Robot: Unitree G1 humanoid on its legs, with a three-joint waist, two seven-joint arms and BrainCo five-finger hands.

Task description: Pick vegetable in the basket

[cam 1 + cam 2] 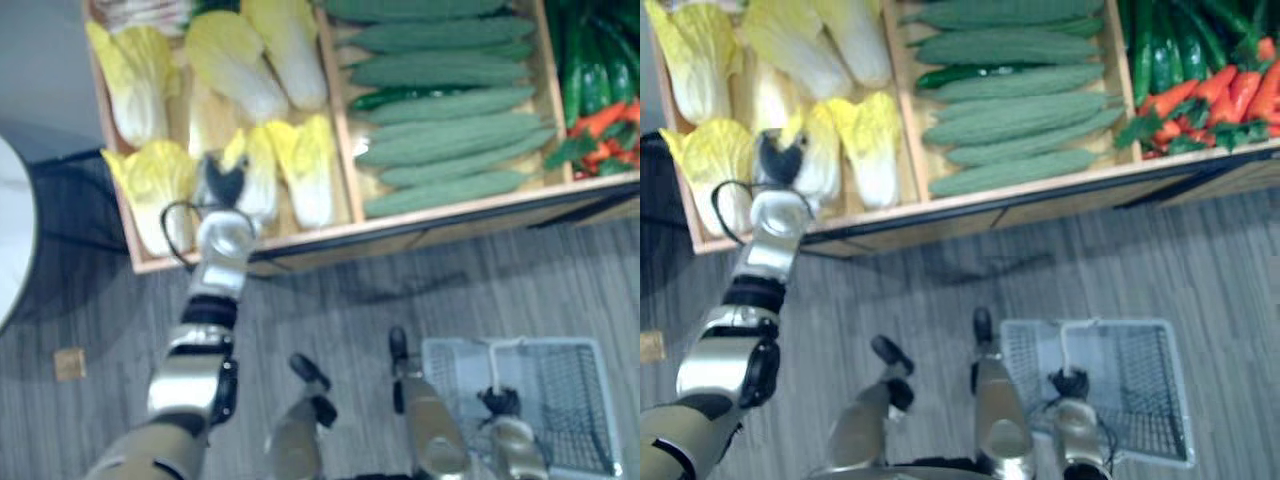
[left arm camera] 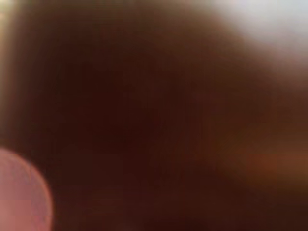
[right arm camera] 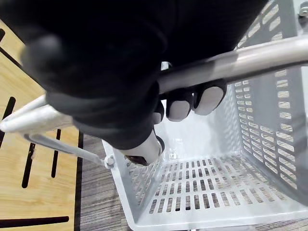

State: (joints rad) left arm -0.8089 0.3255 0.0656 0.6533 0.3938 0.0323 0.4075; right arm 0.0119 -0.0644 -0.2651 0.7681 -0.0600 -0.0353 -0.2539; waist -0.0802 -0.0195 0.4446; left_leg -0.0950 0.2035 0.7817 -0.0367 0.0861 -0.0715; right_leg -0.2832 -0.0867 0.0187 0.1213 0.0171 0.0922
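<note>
Several yellow-white napa cabbages (image 1: 232, 62) lie in the left compartment of a wooden crate (image 1: 340, 232). My left hand (image 1: 222, 184) is stretched out over the crate's front row, between one cabbage (image 1: 152, 185) and another (image 1: 263, 172), and touches or nearly touches them. In the left wrist view something dark lies right against the lens. Low on my right, my right hand (image 3: 187, 103) is shut on the metal handle (image 3: 250, 57) of a grey plastic basket (image 1: 575, 355), which is empty and hangs just above the floor.
Long green cucumbers (image 1: 450, 110) fill the crate's middle compartment. Dark green peppers and red-orange vegetables (image 1: 600, 125) lie in the right one. A white round tabletop (image 1: 10, 230) stands at the left edge. A small wooden block (image 1: 69, 363) lies on the grey plank floor.
</note>
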